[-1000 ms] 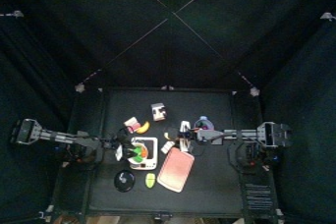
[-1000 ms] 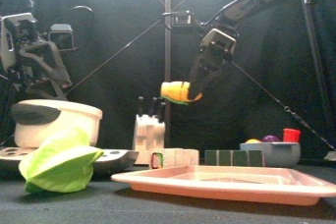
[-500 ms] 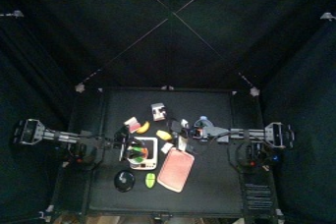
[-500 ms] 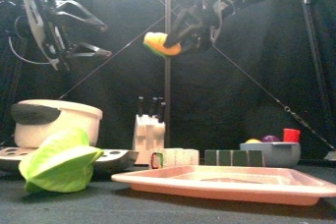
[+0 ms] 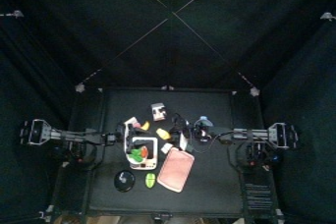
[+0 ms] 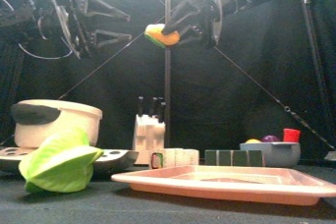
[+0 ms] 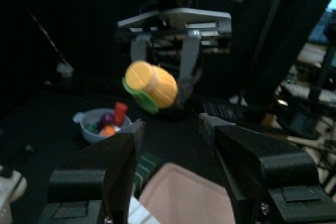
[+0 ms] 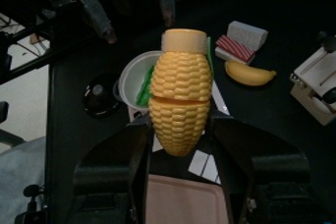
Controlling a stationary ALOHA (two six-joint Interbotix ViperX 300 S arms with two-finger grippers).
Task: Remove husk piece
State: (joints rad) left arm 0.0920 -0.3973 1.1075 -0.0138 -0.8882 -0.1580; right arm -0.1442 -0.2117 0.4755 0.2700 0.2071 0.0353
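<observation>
Yellow corn cob (image 8: 180, 90) clamped in right gripper (image 8: 178, 135) fingers, held high above surface (image 6: 171, 211); thin green husk edge (image 6: 155, 39) visible on cob underside in front view. Left gripper (image 7: 178, 144) fingers wide apart, empty, raised level with cob, facing it, just beside, not touching. Pale green oval piece (image 6: 59, 164) on surface at front left, beside white pot (image 6: 55, 122). Pinkish-red board (image 6: 230, 180) flat at front. Small bowl (image 6: 269, 151) with coloured bits at right rear.
</observation>
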